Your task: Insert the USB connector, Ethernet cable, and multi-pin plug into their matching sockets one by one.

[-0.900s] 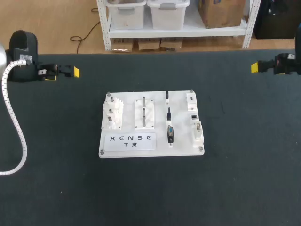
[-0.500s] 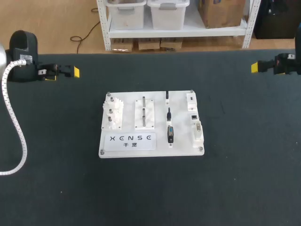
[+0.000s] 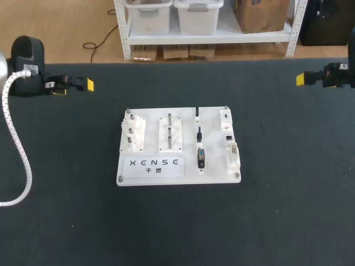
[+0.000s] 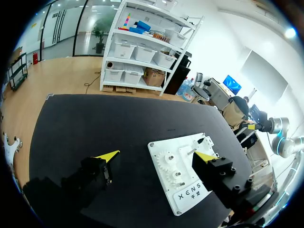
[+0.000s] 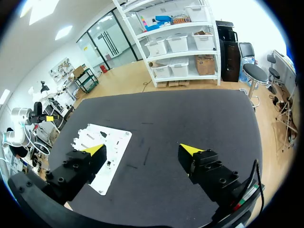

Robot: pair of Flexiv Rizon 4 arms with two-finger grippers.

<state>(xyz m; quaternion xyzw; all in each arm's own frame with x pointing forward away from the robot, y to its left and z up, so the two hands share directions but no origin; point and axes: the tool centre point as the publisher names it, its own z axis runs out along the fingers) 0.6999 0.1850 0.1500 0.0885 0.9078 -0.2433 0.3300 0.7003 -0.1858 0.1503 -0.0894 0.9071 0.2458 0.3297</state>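
Bright even light, soft faint shadows

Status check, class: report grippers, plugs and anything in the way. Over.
Left gripper open, empty, left of board. Right gripper open, empty, far right. Three plugs unplugged, beside their sockets. Nothing blocking.

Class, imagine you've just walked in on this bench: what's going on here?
Nothing is being handled at this moment. The left pincer and the right pincer sit at the far corners of the dark table, both open and empty. In the middle lies a white board. Its black plugs lie in a line, apart from the sockets along its right edge. No plug has been picked up yet.
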